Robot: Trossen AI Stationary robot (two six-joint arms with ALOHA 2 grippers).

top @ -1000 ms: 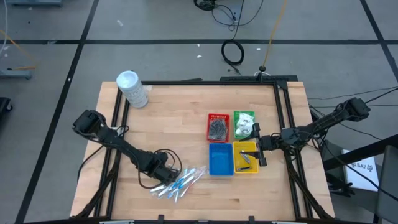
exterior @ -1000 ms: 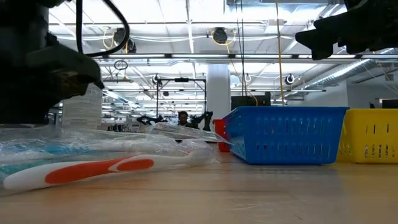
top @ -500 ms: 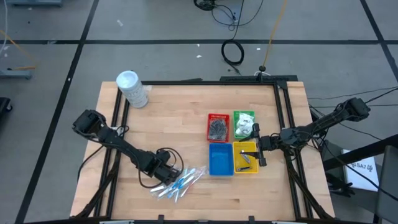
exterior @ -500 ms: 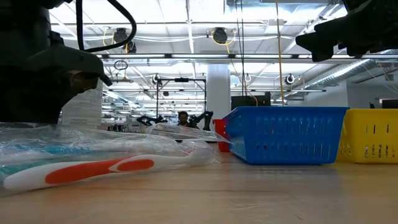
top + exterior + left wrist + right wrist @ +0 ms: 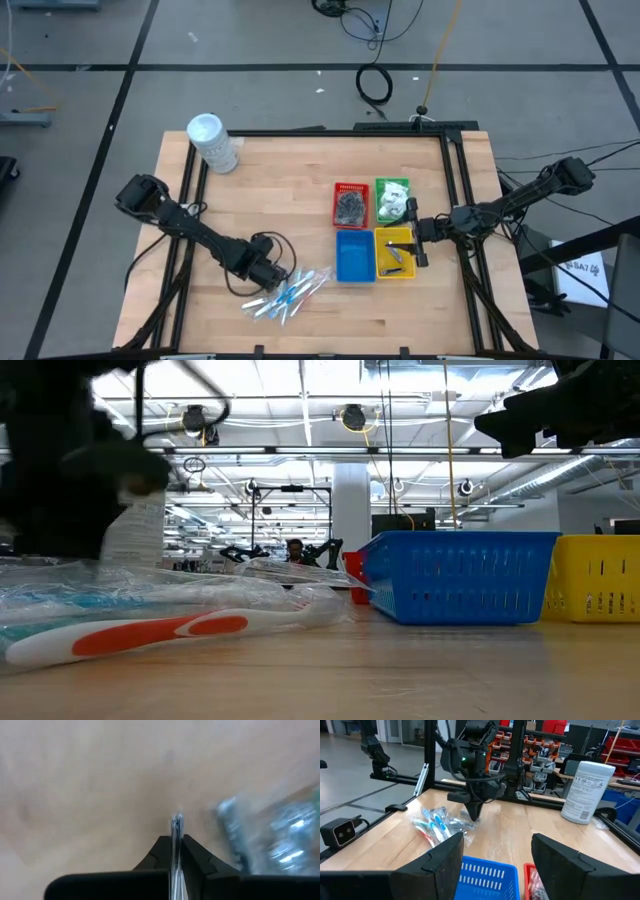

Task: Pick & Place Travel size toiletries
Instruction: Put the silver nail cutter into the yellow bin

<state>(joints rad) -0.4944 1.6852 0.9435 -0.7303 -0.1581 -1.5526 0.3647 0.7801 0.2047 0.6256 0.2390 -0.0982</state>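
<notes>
item: my left gripper [image 5: 177, 851] is pinching clear wrap of the sticks [image 5: 290, 293]; my right gripper [image 5: 418, 243] is hovering spread over the yellow tray [image 5: 384, 240]; tub [image 5: 585, 790] print unreadable.

I see a pale wooden table [image 5: 290, 190]. On it at ten o'clock stands a white tub [image 5: 211, 142]. Toward three o'clock sit the red tray [image 5: 350, 203], green tray [image 5: 392, 199], blue tray [image 5: 353, 257] and yellow tray [image 5: 396, 253]. Wrapped toothbrushes [image 5: 288, 295] lie at six.

Both arms [image 5: 200, 236] are matte black, slim and jointed, with looping black cables; the fingers [image 5: 440, 862] are broad, dark, flat-faced wedges.
</notes>
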